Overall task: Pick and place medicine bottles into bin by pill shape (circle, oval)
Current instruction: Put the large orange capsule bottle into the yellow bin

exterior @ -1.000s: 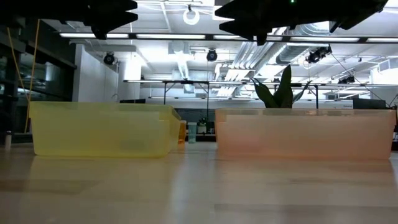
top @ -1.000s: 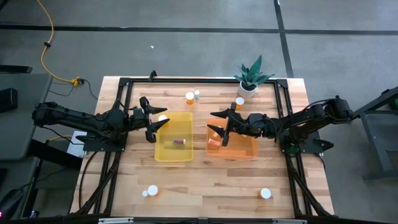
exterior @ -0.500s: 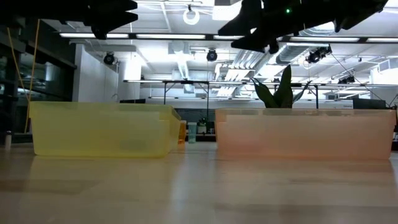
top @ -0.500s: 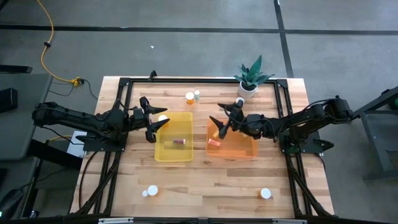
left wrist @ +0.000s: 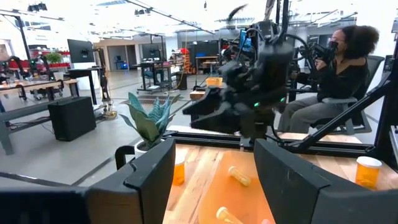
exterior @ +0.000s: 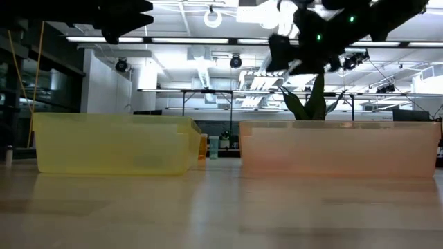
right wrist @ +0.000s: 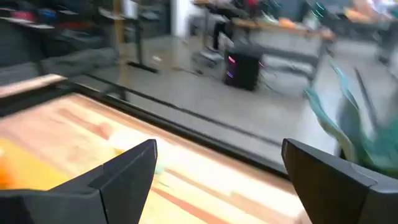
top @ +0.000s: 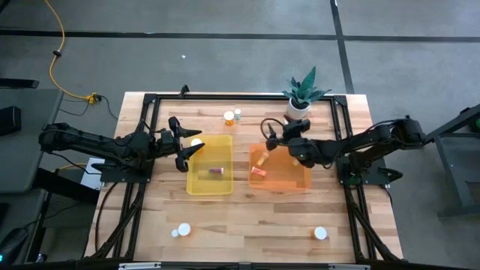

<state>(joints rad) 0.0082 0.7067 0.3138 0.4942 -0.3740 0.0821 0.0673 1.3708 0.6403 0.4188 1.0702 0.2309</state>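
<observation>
The right gripper (top: 267,132) hangs above the far edge of the orange bin (top: 298,180), fingers spread wide and carrying nothing; its wrist view shows only bare space between the two dark fingers, with table and floor beyond. The left gripper (top: 182,144) waits over the far-left corner of the yellow bin (top: 196,185), its fingers parted, and nothing can be made out between them.

Judging by this, a drop into the orange bin is finished and the right arm is between bottles. The next move calls for a reach toward the table's far edge, where an amber bottle (top: 229,117) and a smaller clear bottle (top: 238,115) stand upright side by side between the two bins' far ends, caps up, long axes vertical. A descent with the fingers either side of one bottle, without knocking its neighbour, looks necessary.

Inside the orange bin one amber and one red bottle lie on their sides by its left wall, long axes flat; which way their caps face cannot be told. One bottle (top: 215,171) lies flat in the yellow bin, its long axis running left to right. Three more bottles stand near the table's front edge: a pair (top: 180,231) at the left, one (top: 320,234) at the right. A potted plant (top: 301,96) sits by the far right corner.
</observation>
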